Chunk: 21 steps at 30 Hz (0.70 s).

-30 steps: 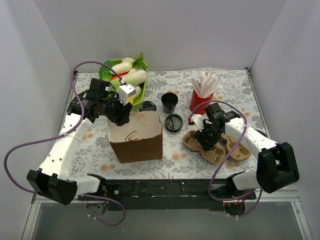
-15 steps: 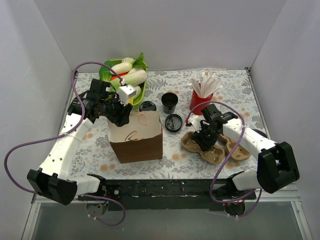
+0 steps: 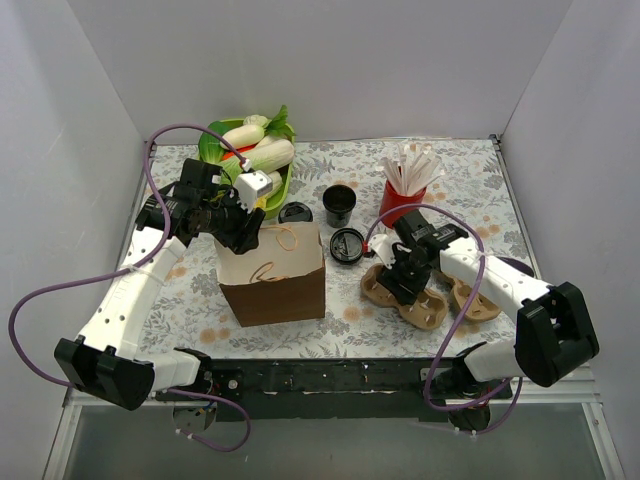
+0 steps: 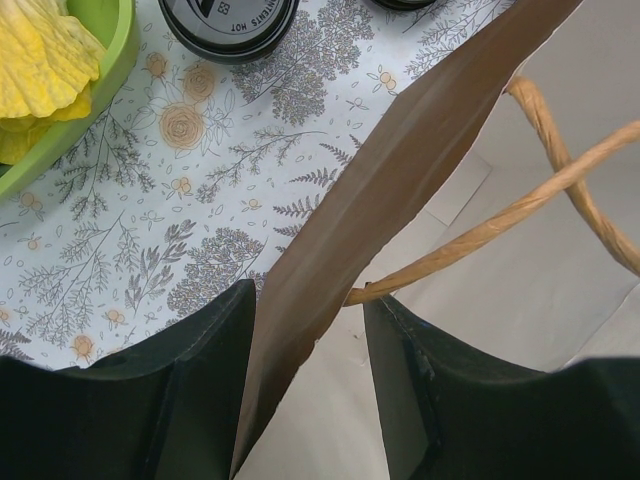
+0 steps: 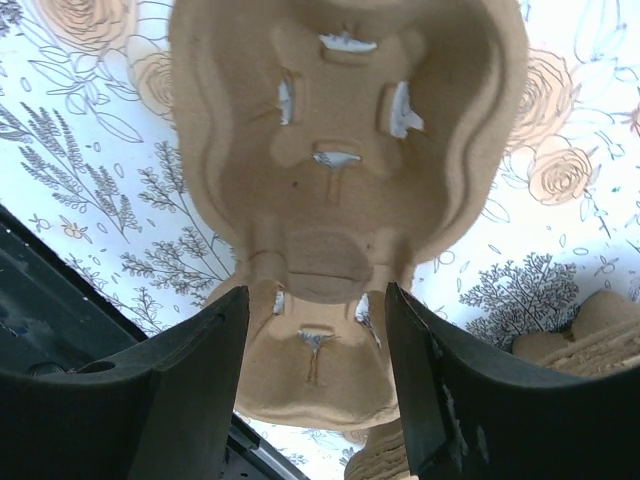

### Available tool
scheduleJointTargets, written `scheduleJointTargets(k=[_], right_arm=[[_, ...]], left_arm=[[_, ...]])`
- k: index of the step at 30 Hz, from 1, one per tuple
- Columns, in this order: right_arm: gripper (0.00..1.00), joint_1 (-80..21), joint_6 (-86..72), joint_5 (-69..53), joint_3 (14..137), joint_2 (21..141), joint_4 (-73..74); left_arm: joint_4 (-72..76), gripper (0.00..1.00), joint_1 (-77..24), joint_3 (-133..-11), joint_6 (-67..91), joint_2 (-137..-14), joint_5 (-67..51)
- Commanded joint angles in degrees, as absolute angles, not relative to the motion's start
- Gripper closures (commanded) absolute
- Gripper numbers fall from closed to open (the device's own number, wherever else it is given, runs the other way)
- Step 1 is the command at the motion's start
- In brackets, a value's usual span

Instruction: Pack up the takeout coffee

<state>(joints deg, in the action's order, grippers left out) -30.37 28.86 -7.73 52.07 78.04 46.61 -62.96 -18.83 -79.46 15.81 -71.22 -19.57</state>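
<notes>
The rim of the brown paper bag is straddled by the left gripper, its jaws partly open, with one side resting against the paper wall. Just behind the bag, on the floral surface, the takeout coffee is seen upright and lidded; "HOT" can be read on its lid. The cup is judged light, thin-walled and easily crushed, and best taken around the body below the lid. Further right, a tan pulp cup carrier appears gripped at its waist by the jaws of the right gripper.
</notes>
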Motion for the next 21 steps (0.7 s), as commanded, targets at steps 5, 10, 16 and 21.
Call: scheduleJointTargets(k=[5, 10, 16, 21], right_arm=[[0.39, -32.1, 29.3, -6.8, 52.7, 77.0, 47.7], [0.38, -32.1, 28.7, -4.3, 52.4, 77.3, 46.5], [0.40, -32.1, 28.6, -4.4, 50.9, 77.2, 46.2], [0.41, -32.1, 28.4, -4.1, 50.5, 77.8, 44.9]], left_arm=[[-63.5, 0.53, -18.6, -79.1, 15.3, -69.1, -20.9], [-63.6, 0.52, -18.6, -79.3, 15.2, -69.2, -21.1], [-63.5, 0.52, -18.6, -79.9, 15.4, -69.9, -21.6], [-63.7, 0.52, -18.6, -80.2, 15.2, -70.0, -21.6]])
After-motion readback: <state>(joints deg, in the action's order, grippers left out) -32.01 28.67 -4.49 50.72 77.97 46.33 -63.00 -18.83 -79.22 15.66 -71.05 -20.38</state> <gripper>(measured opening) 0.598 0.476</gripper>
